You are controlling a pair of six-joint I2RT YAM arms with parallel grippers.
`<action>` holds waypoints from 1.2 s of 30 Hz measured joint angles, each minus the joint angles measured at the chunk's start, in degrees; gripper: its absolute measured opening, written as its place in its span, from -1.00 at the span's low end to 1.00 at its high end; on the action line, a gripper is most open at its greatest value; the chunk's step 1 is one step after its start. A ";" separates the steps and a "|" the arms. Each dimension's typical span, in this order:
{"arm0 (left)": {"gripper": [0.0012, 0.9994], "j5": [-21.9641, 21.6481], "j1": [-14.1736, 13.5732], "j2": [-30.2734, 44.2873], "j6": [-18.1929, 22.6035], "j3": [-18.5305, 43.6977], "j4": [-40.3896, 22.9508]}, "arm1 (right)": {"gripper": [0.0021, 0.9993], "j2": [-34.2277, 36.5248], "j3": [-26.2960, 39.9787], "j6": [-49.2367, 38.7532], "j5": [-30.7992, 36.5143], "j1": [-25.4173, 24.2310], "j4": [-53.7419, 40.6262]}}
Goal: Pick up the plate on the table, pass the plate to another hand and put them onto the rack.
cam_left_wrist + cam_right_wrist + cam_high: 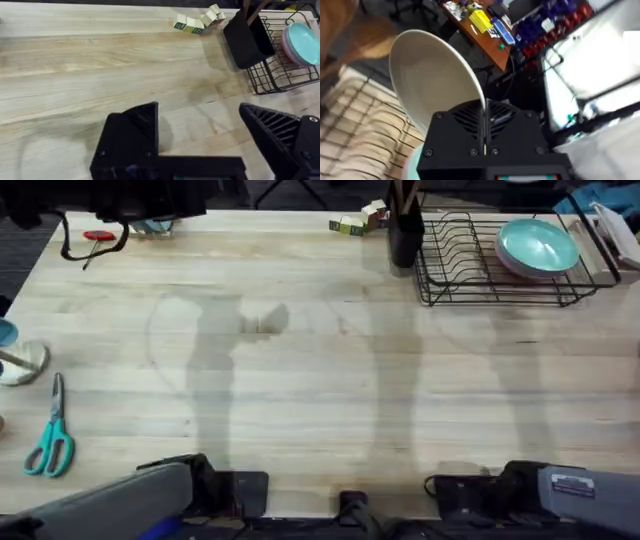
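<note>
The light-coloured wooden butcher-block surface (320, 370) lies under the overhead camera, with both arm bases at its six o'clock edge. The black wire dish-drying rack (470, 275) stands at about one o'clock on the surface, and a round teal plate (538, 248) lies flat in it; in the left wrist view the same rack (280, 70) and teal plate (304, 44) appear beyond a black utensil holder (245, 40). That black holder (405, 235) stands touching or just beside the rack's nine o'clock end. Small lettered wooden blocks (358, 222) lie near twelve o'clock, just beside the holder. A pair of teal-handled scissors (50, 442) lies at eight o'clock, well apart from the rack. The left pincer (200, 130) hangs over bare wood, its two black fingers (132, 135) spread wide and released, with nothing between them. The right pincer (485, 120) is clenched on the rim of the round, shallow, glossy white plate (430, 75), which stands tilted on edge above its fingers, clear of the surface, with room furniture behind it.
</note>
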 joint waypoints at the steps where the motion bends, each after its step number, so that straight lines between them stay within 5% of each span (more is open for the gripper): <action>1: 0.99 0.00 0.00 0.00 0.00 0.00 0.00 | -0.95 0.50 0.00 -2.44 -0.68 0.00 0.04; 15: 0.99 -0.11 0.00 -0.02 0.00 0.00 -0.02 | -0.95 10.67 0.00 -34.20 -3.59 0.00 1.61; 36: 0.99 -0.13 0.00 -0.01 0.00 0.00 -0.02 | -0.95 19.95 0.00 -39.71 -10.21 0.00 9.55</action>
